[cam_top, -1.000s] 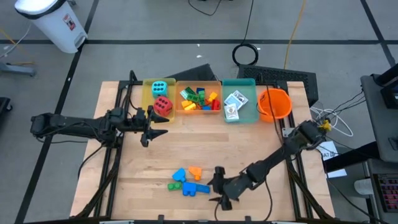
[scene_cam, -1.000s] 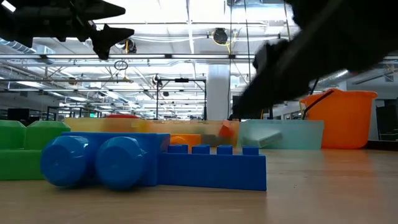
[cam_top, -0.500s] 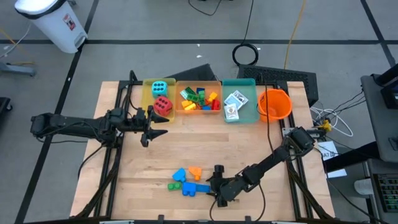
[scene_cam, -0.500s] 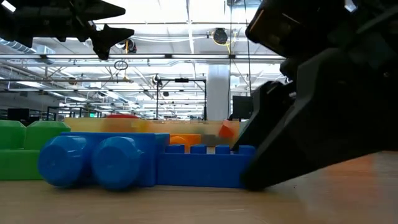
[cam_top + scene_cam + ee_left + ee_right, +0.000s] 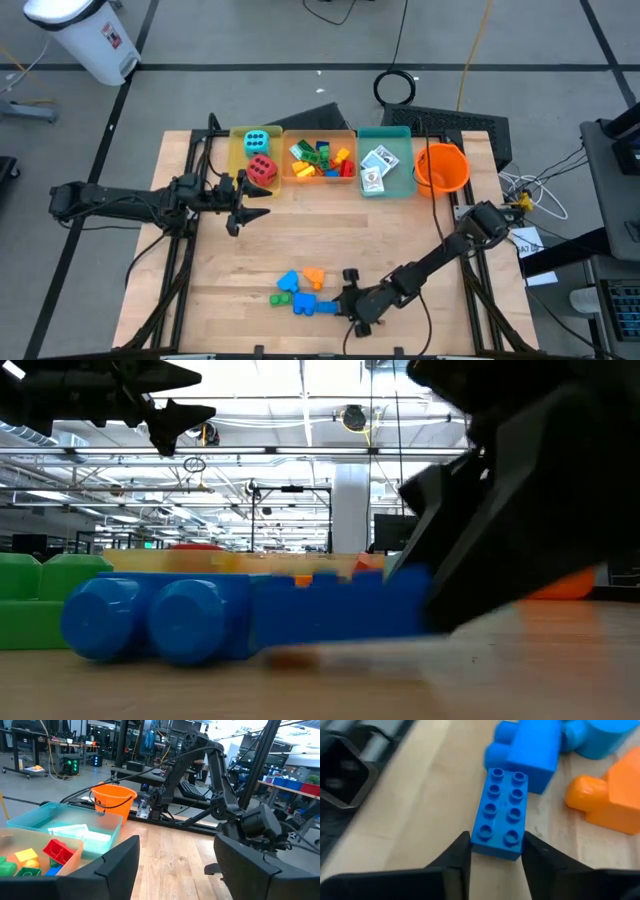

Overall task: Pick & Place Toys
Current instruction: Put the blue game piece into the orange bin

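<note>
A flat blue brick with eight studs is held just off the wood near the table's front edge, and my right gripper is shut on its near end. Beyond it lie a bigger blue brick, an orange one and a green one. In the high view my right gripper sits right of that cluster. My left gripper hangs open above the table's left half, holding nothing. The cyan die and the red die lie in the yellow tray. My right gripper pinches the flat blue brick by its two long sides, at the end nearest the gripper, one finger on each side. The fingers come slanting down from the table's right and lie along the brick. The low view blurs the brick's underside just above the wood.
Along the far edge stand the yellow tray, an orange tray of small bricks, a teal tray with card packs, and the orange bucket. Bare wood lies between the trays and the brick cluster.
My right gripper has sunk toward the wood onto the flat blue brick. Its fingers, wide apart a second ago, have closed in on the brick's sides. In the low view the brick now shows blurred and slightly shifted.
</note>
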